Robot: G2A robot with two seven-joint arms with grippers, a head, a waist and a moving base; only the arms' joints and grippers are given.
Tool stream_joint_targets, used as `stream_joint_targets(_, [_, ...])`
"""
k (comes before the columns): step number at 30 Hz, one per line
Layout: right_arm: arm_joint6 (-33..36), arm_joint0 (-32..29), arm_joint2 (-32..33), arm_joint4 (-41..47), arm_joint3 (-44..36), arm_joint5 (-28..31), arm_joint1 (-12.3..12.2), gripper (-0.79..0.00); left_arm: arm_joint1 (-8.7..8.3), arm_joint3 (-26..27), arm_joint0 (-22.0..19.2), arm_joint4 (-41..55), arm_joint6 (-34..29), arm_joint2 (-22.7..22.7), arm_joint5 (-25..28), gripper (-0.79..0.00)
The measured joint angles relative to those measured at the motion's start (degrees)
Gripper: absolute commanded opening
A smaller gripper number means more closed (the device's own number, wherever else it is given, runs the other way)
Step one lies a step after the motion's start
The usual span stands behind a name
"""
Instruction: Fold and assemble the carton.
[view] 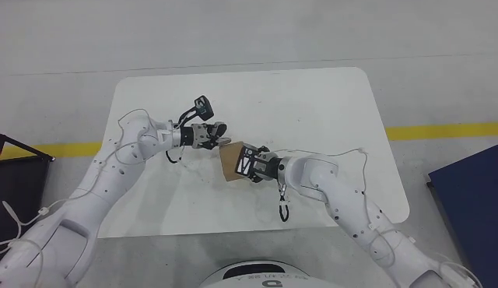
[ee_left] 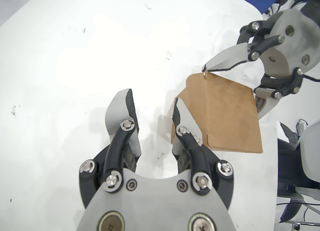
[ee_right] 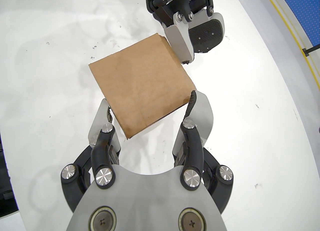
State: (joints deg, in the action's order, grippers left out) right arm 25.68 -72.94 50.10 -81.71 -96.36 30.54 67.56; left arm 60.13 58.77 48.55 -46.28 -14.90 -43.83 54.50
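Note:
A partly folded brown carton (view: 231,162) lies tilted near the middle of the white table (view: 311,109), one side raised. My right gripper (ee_right: 150,107) stands wide open around the carton (ee_right: 140,84): one fingertip (ee_right: 193,98) touches a corner, and the other finger is partly hidden under the near edge. My left gripper (ee_left: 153,108) is open on the far side, one finger (ee_left: 181,117) against the carton's (ee_left: 225,117) edge and nothing between its fingers. From above, the left gripper (view: 212,135) and right gripper (view: 250,166) face each other across the carton.
The table's front edge runs close behind the right arm. A dark blue panel (view: 467,202) stands on the floor to the right, a black frame (view: 15,159) to the left. Bare tabletop lies toward the back and right.

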Motion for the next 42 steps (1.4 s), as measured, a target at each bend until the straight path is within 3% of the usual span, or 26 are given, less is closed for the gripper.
stream_joint_targets(31, [-0.05,1.44,-0.26,0.54,1.67,0.60,0.36,-0.169,0.29,-0.06,0.44,1.21,-3.87,-0.98,2.38,-0.416])
stream_joint_targets(37, [-0.04,1.46,-0.05,0.61,1.84,0.50,0.36,-0.166,-0.48,-0.31,0.00,-2.48,0.73,-4.75,-3.30,-0.422])
stream_joint_targets(42, [-0.05,1.05,0.21,0.82,1.85,0.20,0.31,-0.160,-2.11,4.73,1.74,-5.94,9.68,-10.70,-4.86,-0.406])
